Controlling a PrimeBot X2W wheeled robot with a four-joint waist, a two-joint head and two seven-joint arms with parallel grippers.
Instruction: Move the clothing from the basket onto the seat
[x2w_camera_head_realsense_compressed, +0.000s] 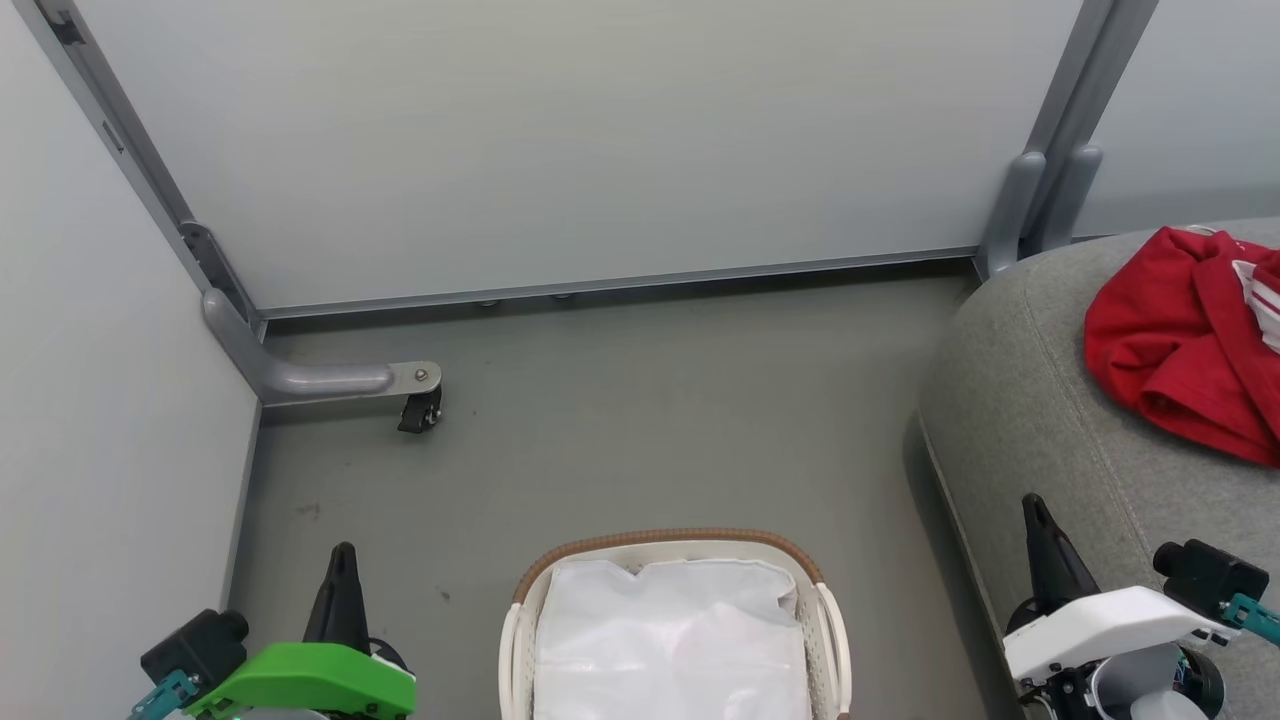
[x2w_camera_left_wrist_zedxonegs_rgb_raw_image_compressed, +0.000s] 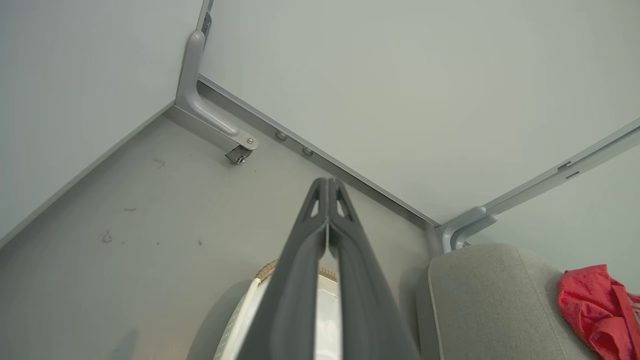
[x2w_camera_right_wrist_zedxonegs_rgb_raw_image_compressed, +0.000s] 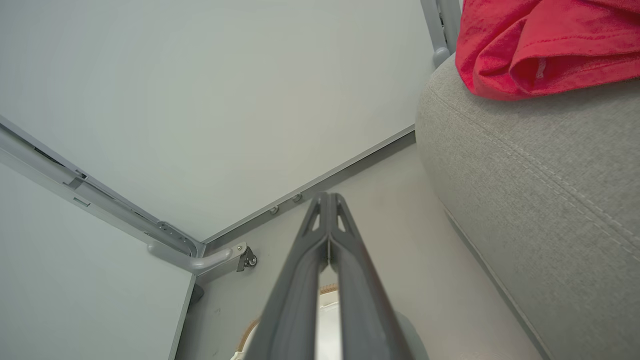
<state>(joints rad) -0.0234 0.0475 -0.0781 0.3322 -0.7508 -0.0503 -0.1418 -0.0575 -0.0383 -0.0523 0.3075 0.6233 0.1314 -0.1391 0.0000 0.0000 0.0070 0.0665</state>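
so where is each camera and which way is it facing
Head view: on the head, facing forward and down at basket, floor and seat; left fingers and right fingers at bottom corners.
Left wrist view: on the left wrist, along the shut left fingers, over the basket.
Right wrist view: on the right wrist, along the shut right fingers, beside the seat.
Shared: all three show the red clothing on the seat.
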